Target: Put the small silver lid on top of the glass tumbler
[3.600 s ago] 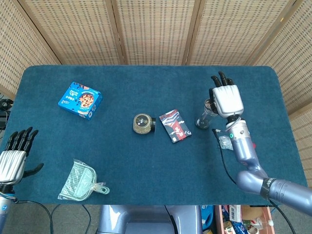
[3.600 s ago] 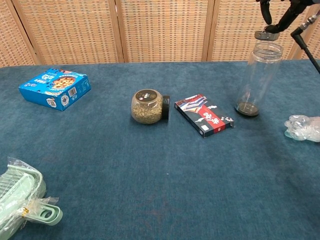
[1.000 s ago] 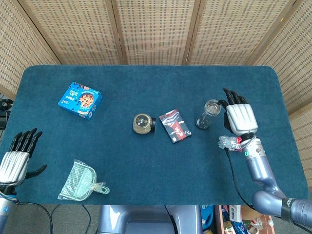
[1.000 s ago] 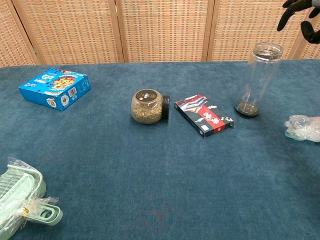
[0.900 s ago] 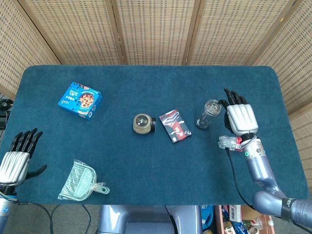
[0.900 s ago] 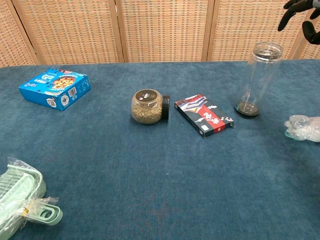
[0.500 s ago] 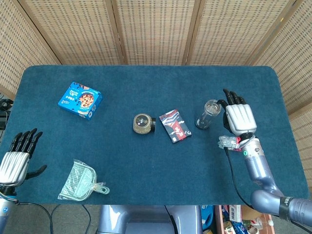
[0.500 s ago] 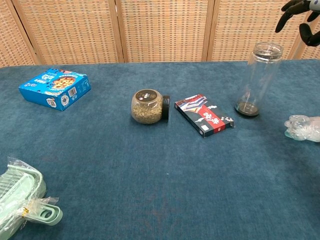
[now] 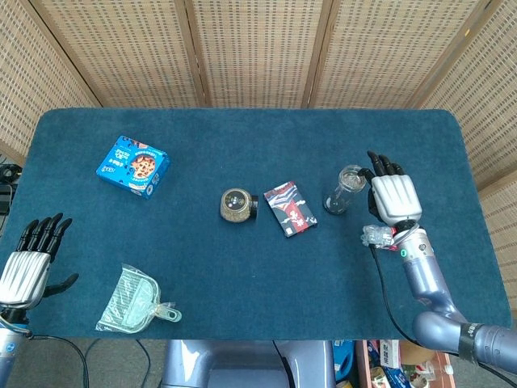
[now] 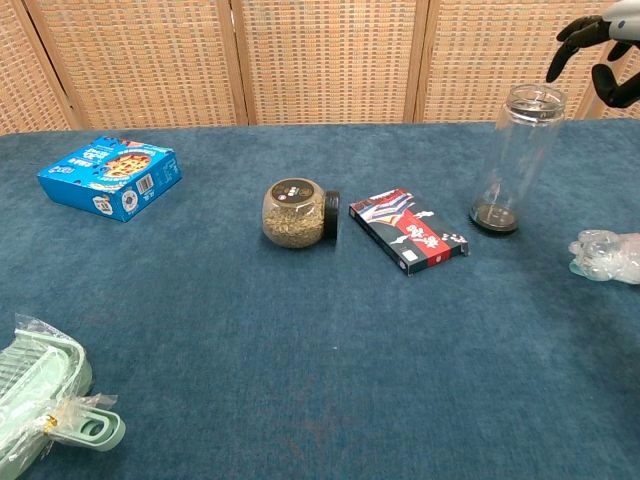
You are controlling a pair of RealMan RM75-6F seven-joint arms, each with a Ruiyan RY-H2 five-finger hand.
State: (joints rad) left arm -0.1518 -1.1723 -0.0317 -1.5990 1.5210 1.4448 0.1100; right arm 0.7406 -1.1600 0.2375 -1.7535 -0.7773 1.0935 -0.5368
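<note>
One step appears complete: the small silver lid point(image 10: 536, 98) sits on the mouth of the upright glass tumbler point(image 10: 513, 160), while the right hand point(image 9: 393, 196), fingers apart and empty, hovers just beside that tumbler, leaving only withdrawal.

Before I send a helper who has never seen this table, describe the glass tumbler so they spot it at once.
On the blue table, look to the right end, just past the red and black card box. There stands the glass tumbler, upright, near the right hand. It is the only tall, clear cylinder there; the seed jar is squat and lies on its side.
</note>
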